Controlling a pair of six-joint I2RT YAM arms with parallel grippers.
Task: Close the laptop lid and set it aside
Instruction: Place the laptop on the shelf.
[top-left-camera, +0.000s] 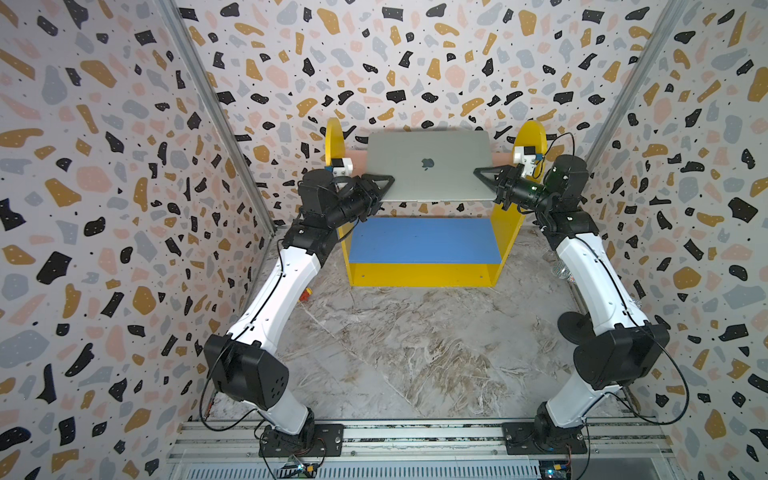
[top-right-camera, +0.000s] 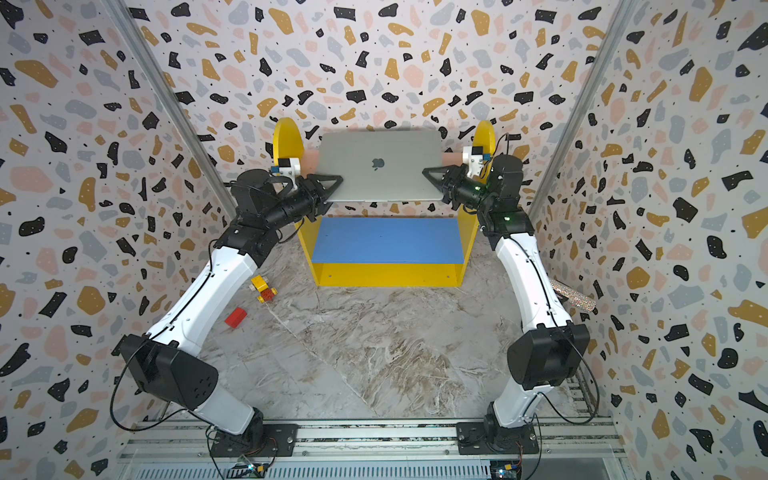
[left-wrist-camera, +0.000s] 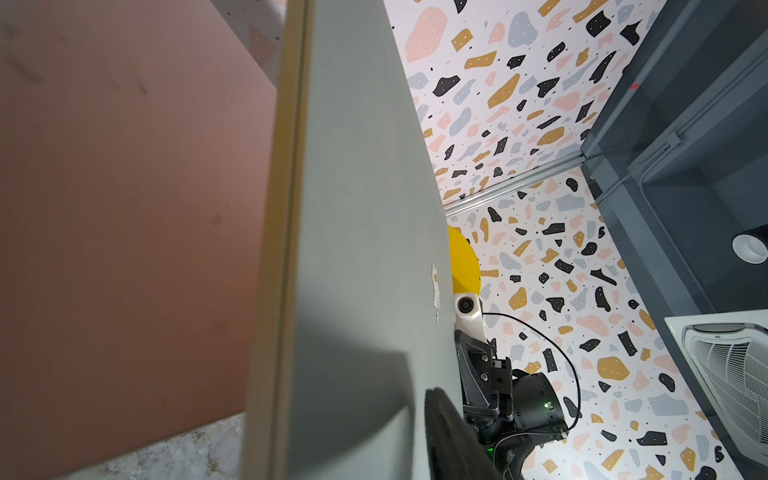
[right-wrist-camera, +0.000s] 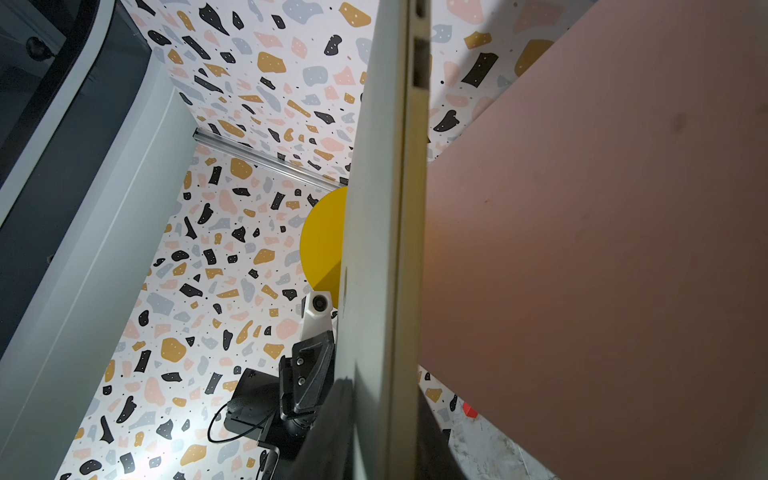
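Note:
The laptop (top-left-camera: 428, 166) is silver, and its lid (top-right-camera: 378, 145) is closed with the apple logo facing up. It lies level over the pink top board (left-wrist-camera: 124, 208) of a shelf unit, its front edge overhanging. My left gripper (top-left-camera: 388, 183) straddles its left edge. In the left wrist view, the upper finger (left-wrist-camera: 446, 436) stands over the lid with a lit strip beside it, and the lower finger is hidden. My right gripper (top-left-camera: 478, 172) is shut on the right edge. In the right wrist view, one finger (right-wrist-camera: 328, 428) lies on the lid and the other is beneath.
The yellow shelf unit (top-left-camera: 424, 276) has a blue lower board (top-left-camera: 424, 241) and round side panels (top-left-camera: 334, 137). On the marble floor lie a red brick (top-right-camera: 236, 318) and a yellow-red toy (top-right-camera: 262, 288) by the left arm, and a speckled roll (top-right-camera: 575, 299) by the right arm.

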